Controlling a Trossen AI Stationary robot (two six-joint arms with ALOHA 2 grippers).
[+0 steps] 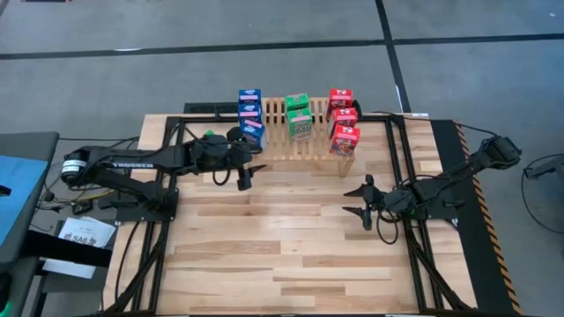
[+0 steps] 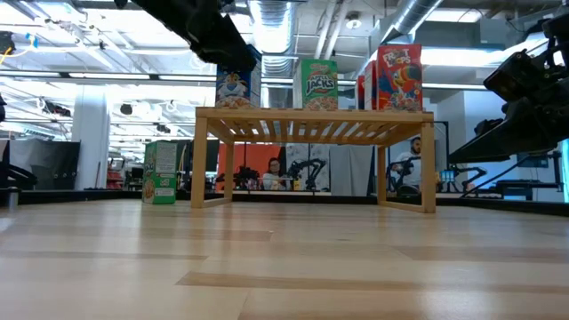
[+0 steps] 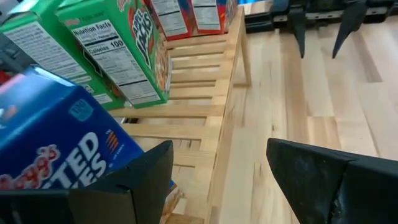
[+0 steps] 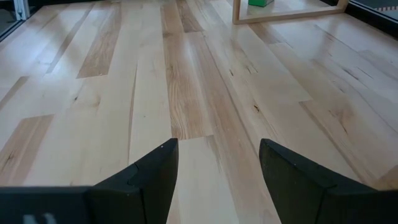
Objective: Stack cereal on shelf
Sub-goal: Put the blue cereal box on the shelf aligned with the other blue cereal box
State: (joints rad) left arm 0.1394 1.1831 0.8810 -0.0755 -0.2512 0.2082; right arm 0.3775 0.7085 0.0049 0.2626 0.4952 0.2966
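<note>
- From my station, nearest the table's front edge is bare plank top (image 1: 291,255); nothing lies on it.
- My right gripper (image 1: 363,204) sits low over the planks on the right, well apart from the rack. Its wrist view shows both fingers (image 4: 149,180) spread with only bare wood between them: open and empty.
- My left gripper (image 1: 249,173) is just off the rack's front left corner, near the blue boxes. Its fingers (image 3: 146,177) stand parted with nothing between them; a blue box sits just beside one finger, and I cannot tell if they touch.
- That blue box (image 3: 56,155) shows white letters I read as "TED" and "ES", part of a longer name.
- The rack (image 1: 304,141) stands at the table's far middle, boxes upright on its slats in three rows: blue (image 1: 250,113) on the left, green (image 1: 299,114) in the middle, red (image 1: 342,121) on the right.
- On a green box (image 3: 134,53) I read "Nutrition Facts", "Calories 100" and "Apple Jacks".
- In the low view the green front (image 2: 318,84) reads "JACKS".
- One more green box (image 2: 160,172) stands on the table beside the rack's left leg in the low view, not on the slats.
- Beyond the table, people sit in the room (image 2: 276,171).
</note>
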